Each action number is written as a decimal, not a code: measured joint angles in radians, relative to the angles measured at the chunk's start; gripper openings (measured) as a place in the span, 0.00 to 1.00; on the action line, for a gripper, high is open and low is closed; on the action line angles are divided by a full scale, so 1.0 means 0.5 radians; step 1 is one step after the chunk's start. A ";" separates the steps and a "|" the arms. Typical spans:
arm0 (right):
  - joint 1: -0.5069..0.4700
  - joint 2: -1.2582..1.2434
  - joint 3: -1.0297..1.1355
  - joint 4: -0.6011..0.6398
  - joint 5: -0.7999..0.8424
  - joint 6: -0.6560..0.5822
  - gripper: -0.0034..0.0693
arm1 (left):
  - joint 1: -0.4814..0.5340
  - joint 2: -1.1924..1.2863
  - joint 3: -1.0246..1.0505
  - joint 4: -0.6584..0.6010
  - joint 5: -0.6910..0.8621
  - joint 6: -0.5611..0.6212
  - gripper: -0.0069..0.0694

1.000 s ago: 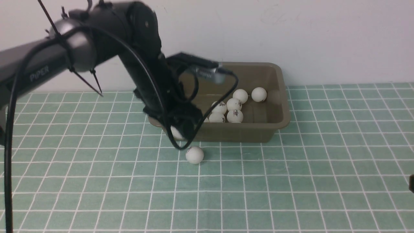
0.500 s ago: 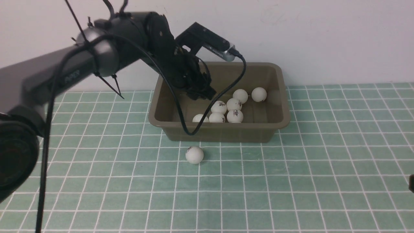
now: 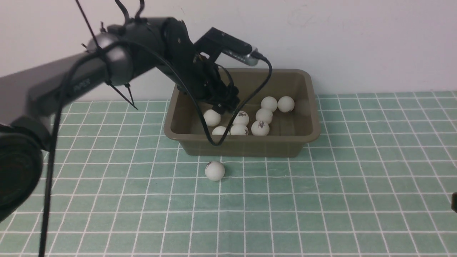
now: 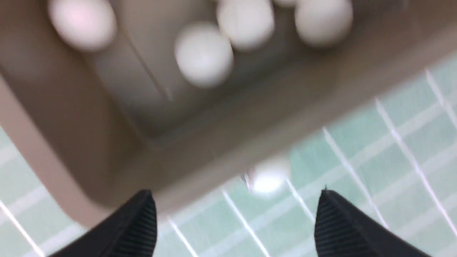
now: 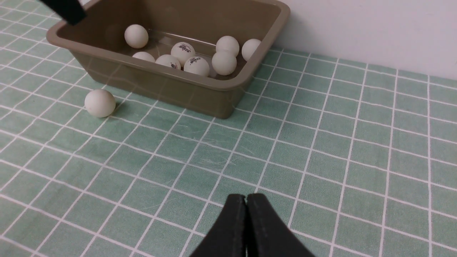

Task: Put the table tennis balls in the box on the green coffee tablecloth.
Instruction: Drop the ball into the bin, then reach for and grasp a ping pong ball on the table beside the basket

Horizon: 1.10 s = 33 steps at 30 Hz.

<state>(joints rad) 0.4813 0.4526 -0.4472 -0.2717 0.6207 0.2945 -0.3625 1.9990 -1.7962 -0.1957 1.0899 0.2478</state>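
Observation:
The olive-brown box (image 3: 250, 147) stands on the green coffee tablecloth (image 3: 321, 200) near the wall and holds several white table tennis balls (image 3: 259, 127). My left gripper (image 3: 224, 104) hangs open over the box's left half, with one ball (image 3: 212, 117) just under its fingers and free of them. In the left wrist view the left gripper (image 4: 235, 195) has nothing between its fingers (image 4: 139, 221). One ball (image 3: 214, 170) lies on the cloth in front of the box. My right gripper (image 5: 245, 197) is shut and empty, over the cloth to the right.
A white wall (image 3: 357, 43) rises right behind the box. The left arm's cable (image 3: 228, 135) loops down across the box's front rim. Gridded cloth stretches in front of and to the right of the box (image 5: 160, 89).
My left arm rose from the cloth in front of the box to above it. Its gripper opened and the ball it carried dropped into the box's left part. The right arm stayed still.

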 joint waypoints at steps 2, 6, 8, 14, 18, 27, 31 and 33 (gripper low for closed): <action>0.000 0.000 0.001 0.000 0.000 0.000 0.03 | 0.000 -0.008 0.000 0.000 0.164 -0.013 0.79; 0.000 0.000 0.002 0.004 0.000 0.000 0.03 | 0.000 -0.063 0.049 -0.100 0.243 -0.015 0.79; 0.000 0.000 0.002 0.007 0.002 0.000 0.03 | 0.000 -0.134 0.151 -0.183 0.245 0.005 0.79; 0.000 0.000 0.005 0.007 0.006 0.000 0.03 | 0.000 -0.395 0.837 -0.338 0.035 0.092 0.79; 0.000 0.000 0.005 0.007 0.006 0.000 0.03 | -0.002 -0.489 1.219 -0.538 -0.580 0.110 0.79; 0.000 0.000 0.005 0.023 0.008 0.000 0.03 | -0.126 -0.360 1.284 -0.675 -1.335 0.303 0.79; 0.000 0.000 0.005 0.031 0.008 0.000 0.03 | -0.134 -0.255 1.285 -0.679 -1.386 0.322 0.79; 0.000 0.000 0.005 0.033 0.004 0.000 0.03 | -0.134 -0.207 1.287 -0.679 -1.421 0.345 0.79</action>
<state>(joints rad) 0.4813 0.4526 -0.4449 -0.2552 0.6229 0.2945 -0.4293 1.8955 -1.1529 -0.5352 0.3792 0.4205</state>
